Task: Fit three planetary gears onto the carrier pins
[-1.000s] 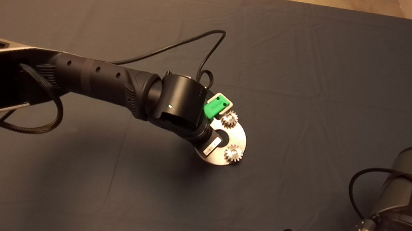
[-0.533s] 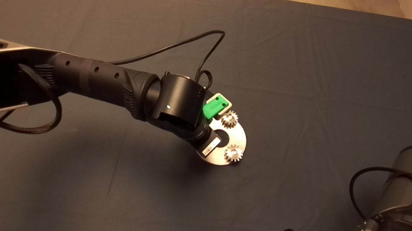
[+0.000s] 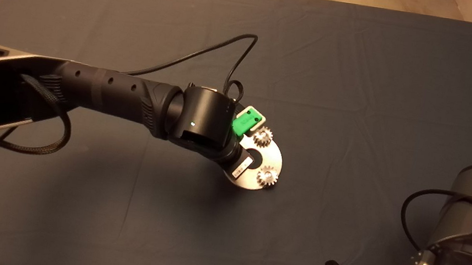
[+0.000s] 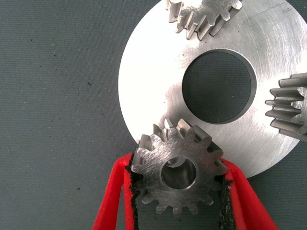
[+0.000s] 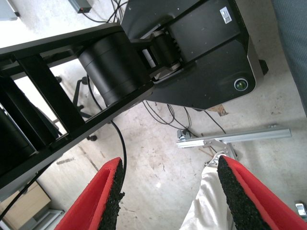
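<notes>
The shiny carrier disc [image 3: 273, 154] lies mid-mat and also shows in the left wrist view [image 4: 153, 81]. Two planetary gears sit on it, one at its far side [image 3: 263, 136] and one at its near right [image 3: 267, 175]; both show partly in the left wrist view [image 4: 204, 17] [image 4: 290, 110]. My left gripper [image 4: 177, 184] hangs over the disc's left edge, shut on the third gear [image 4: 177, 172], with a pin tip showing inside its bore. The other pins are hidden under the gears. My right gripper [image 5: 168, 191] is parked at the lower right edge of the mat, open and empty.
The dark mat [image 3: 364, 76] covers the table. A black cable [image 3: 210, 50] loops above the left wrist. The right wrist view looks at the floor, with the robot's black base [image 5: 192, 57] and a person's leg in light trousers [image 5: 206, 201].
</notes>
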Motion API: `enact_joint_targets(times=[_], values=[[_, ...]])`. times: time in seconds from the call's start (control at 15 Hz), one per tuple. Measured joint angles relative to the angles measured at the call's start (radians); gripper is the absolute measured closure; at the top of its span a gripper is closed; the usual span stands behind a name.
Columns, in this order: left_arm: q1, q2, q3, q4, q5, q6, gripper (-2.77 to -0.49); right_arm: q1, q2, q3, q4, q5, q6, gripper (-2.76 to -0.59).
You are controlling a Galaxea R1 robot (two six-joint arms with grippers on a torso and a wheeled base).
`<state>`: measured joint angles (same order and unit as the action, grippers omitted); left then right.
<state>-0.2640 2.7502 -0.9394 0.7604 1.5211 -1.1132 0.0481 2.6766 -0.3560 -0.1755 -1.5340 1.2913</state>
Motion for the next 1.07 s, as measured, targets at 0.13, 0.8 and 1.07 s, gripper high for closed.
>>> enact_joint_targets(times=[0.13, 0.8, 1.07], values=[[0.001, -0.002, 0.0, 0.007, 0.0, 0.0, -0.7, 0.0, 0.0, 0.0, 0.0, 0.0, 0.0, -1.44], [0.001, -0.016, 0.0, 0.011, -0.007, 0.0, -0.7, 0.019, 0.001, 0.0, 0.001, 0.0, 0.0, -1.44], [0.002, -0.016, 0.0, 0.011, -0.007, -0.001, -0.7, 0.019, 0.002, 0.0, 0.001, 0.0, 0.0, -1.44]])
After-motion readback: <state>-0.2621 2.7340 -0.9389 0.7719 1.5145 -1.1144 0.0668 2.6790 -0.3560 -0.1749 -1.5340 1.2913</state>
